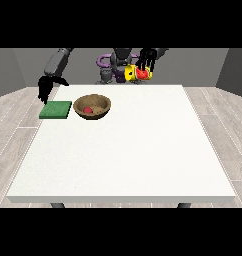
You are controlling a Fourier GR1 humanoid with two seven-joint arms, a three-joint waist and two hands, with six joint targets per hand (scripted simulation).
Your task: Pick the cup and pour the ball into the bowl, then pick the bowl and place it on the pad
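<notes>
The yellow cup [135,73] with its red inside is held above the far edge of the white bench [123,160], tipped on its side, in the robot hand at the view's right [147,61], whose dark fingers curl round it. The red ball [87,109] lies inside the brown wooden bowl [104,105], which stands on the bench's far left part. Just beside the bowl, to the view's left, lies the green pad [55,110]. The robot hand at the view's left [44,87] hangs over the pad's far corner, holding nothing, its fingers pointing downward.
</notes>
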